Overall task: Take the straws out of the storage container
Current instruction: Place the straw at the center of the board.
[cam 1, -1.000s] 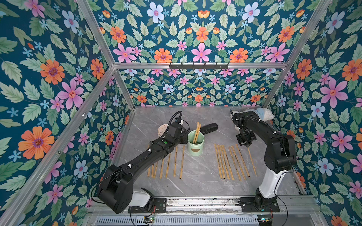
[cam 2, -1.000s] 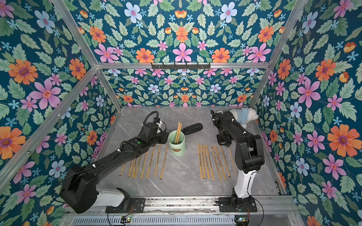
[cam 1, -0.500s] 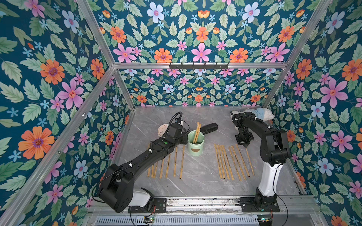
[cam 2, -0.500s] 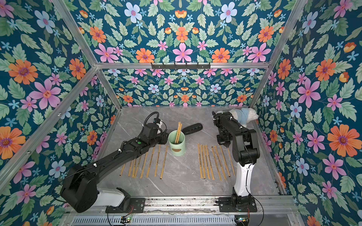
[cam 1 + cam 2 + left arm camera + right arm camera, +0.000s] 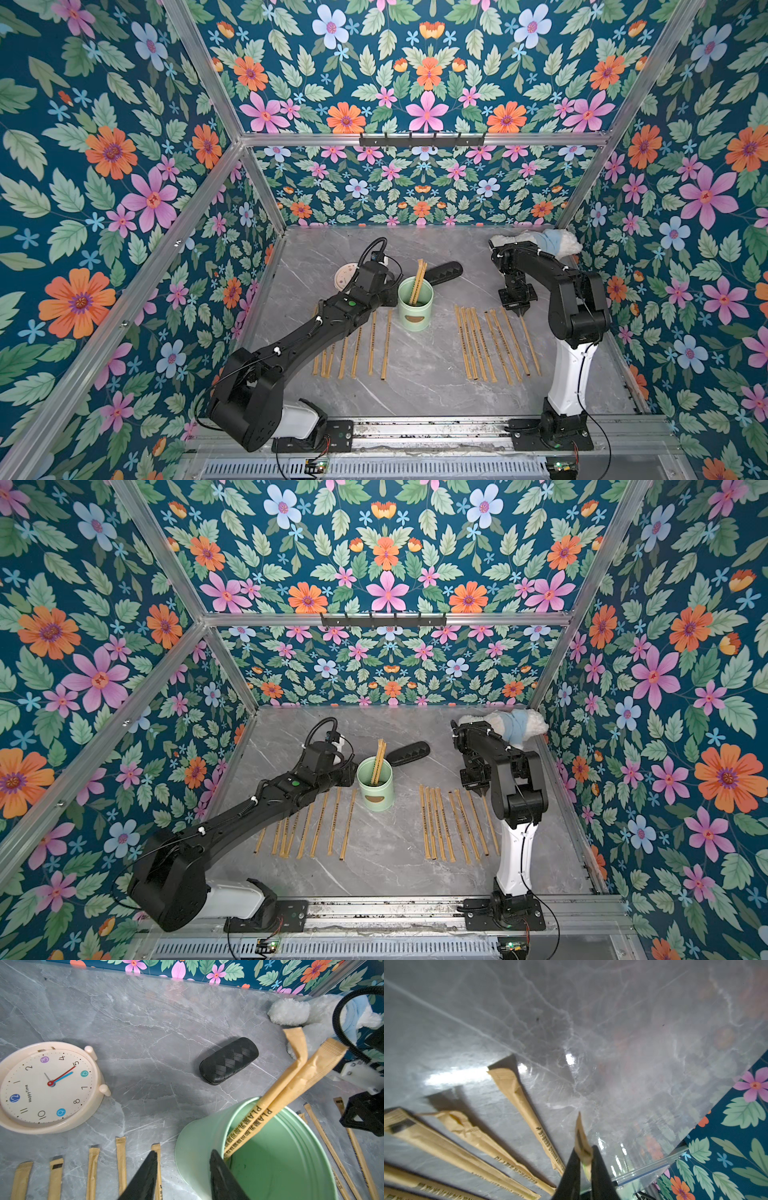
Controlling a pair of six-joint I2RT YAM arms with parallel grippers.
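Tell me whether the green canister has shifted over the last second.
No. In both top views the storage container stands on the same spot as before, upright and just in front of the black case.

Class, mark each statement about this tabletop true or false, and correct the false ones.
1. Two straws stand in the storage container. True.
2. The clock stands upright. False: it lies flat, face up.
3. The loose straws lie on the table in two groups, one on each side of the container. True.
4. The black case sits inside the container. False: it lies on the table outside it.
5. The right gripper has the end of a straw between its fingers. True.
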